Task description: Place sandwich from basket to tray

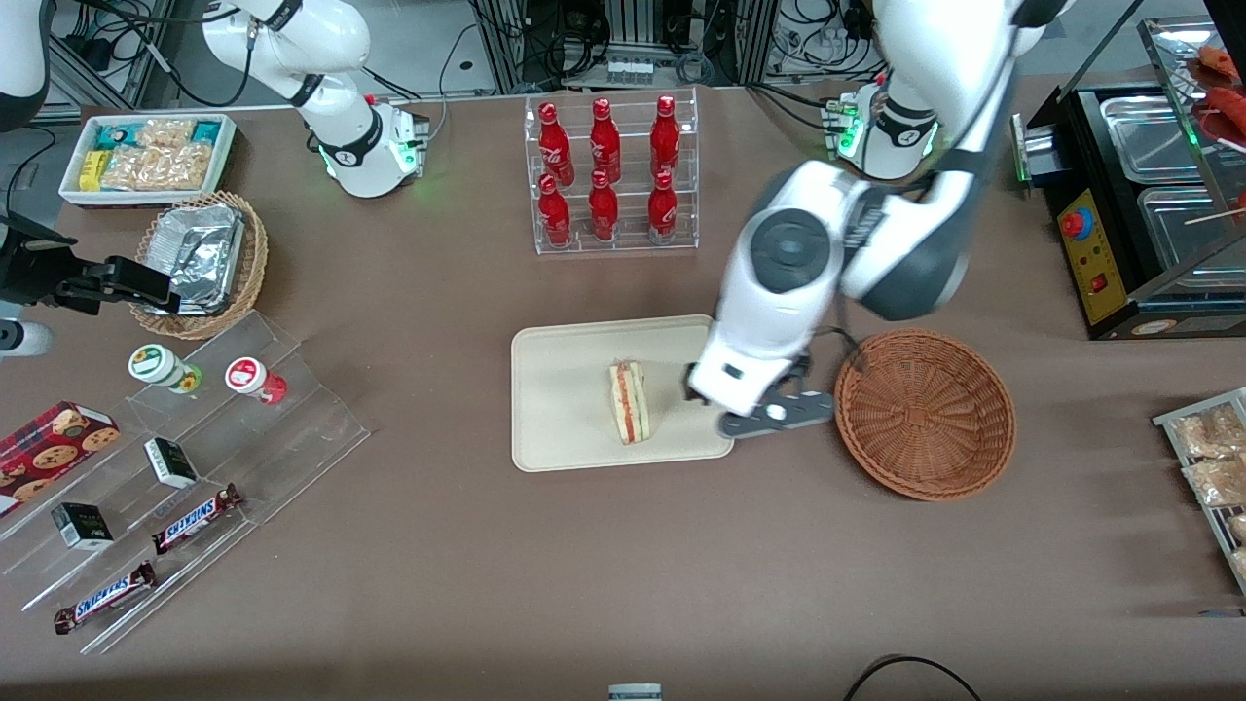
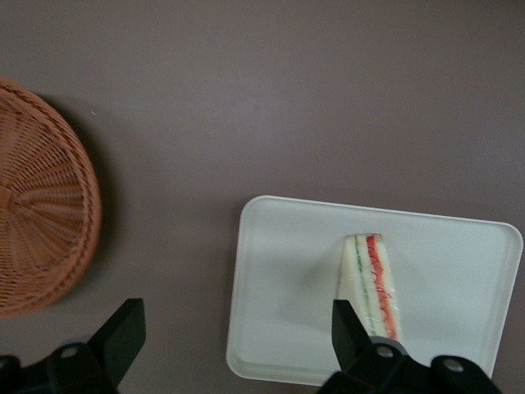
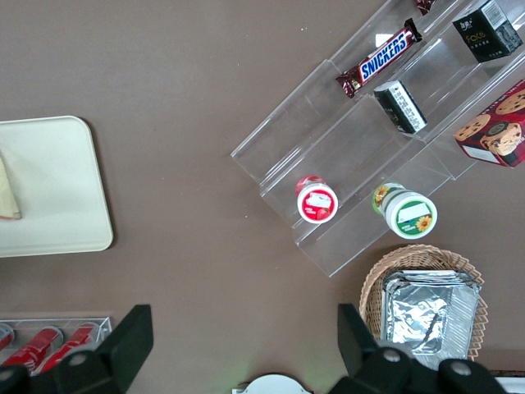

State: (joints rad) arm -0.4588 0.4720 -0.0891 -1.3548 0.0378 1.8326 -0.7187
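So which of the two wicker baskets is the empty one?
The reddish-brown basket beside the tray, near the open gripper, is empty. The lighter wicker basket toward the parked arm's end holds a crumpled foil container. The sandwich lies on the tray.

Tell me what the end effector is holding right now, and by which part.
Nothing. The end effector is open and empty above the tray; the sandwich lies on the tray, and the basket is empty.
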